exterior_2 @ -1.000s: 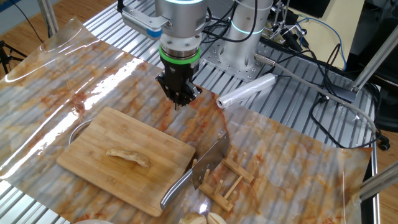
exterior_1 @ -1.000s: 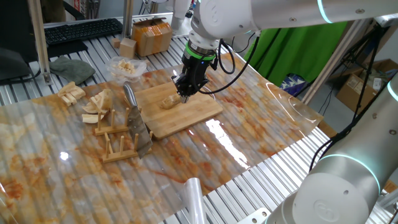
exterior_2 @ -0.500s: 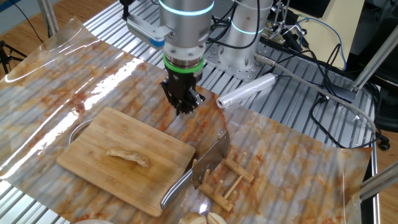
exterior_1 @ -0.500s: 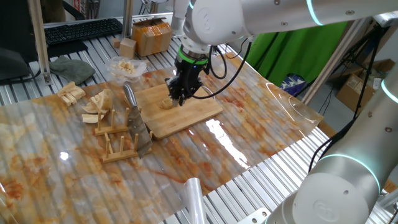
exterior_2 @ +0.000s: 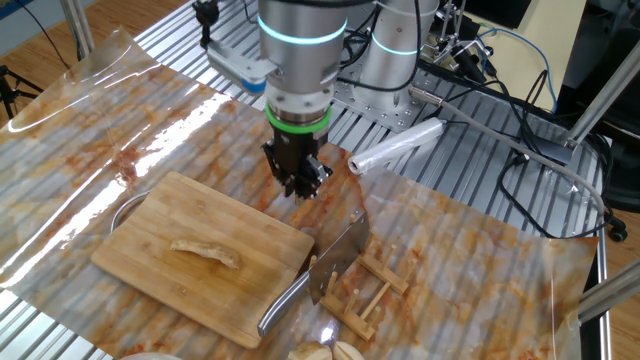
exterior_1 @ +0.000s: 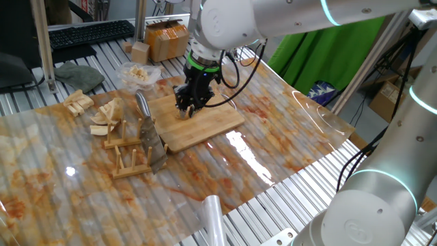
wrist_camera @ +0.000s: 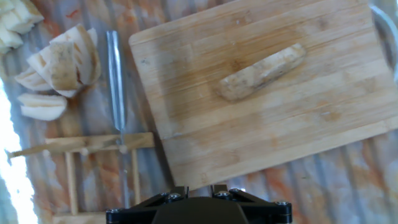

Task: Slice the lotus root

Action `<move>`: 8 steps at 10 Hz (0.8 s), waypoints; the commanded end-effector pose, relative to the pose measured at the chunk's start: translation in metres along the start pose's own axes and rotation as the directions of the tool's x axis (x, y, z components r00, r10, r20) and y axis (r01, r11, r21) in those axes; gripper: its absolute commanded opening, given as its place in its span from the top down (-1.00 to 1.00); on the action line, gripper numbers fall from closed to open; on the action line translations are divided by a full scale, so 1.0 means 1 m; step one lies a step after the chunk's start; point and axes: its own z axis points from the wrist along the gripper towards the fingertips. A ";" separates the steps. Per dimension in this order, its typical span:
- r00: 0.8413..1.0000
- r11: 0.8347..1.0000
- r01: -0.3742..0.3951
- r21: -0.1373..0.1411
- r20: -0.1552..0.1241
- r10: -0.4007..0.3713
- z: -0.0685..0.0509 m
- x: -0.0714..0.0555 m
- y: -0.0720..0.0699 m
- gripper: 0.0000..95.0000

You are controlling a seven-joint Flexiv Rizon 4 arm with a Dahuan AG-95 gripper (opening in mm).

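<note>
The lotus root (exterior_2: 206, 252) lies flat near the middle of the wooden cutting board (exterior_2: 150, 225), untouched. The pincer (exterior_2: 298, 190) hangs pointing down over the board's far right edge, holding nothing; whether its dark fingers are spread or pressed together I cannot tell. To the board's right a cleaver (exterior_2: 325, 270) leans in a wooden rack (exterior_2: 368, 290) on the table (exterior_2: 480, 250).

The lotus root (wrist_camera: 263, 72) is one small, elongated pale tan piece, uncut, lying flat on the wooden cutting board (wrist_camera: 186, 81). It sits near the board's middle, nearly along the grain, its surface mottled beige-brown, with bare wood all around it (exterior_2: 205, 252).
</note>
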 end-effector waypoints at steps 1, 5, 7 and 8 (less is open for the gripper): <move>1.000 1.000 -0.018 -0.009 -0.002 0.018 0.006 -0.001 0.009 0.60; 0.999 0.998 -0.051 -0.031 -0.008 0.051 0.017 -0.005 0.028 0.20; 0.998 0.997 -0.064 -0.036 -0.010 0.064 0.022 -0.006 0.037 0.20; 0.997 0.997 -0.074 -0.036 -0.013 0.073 0.023 -0.007 0.041 0.20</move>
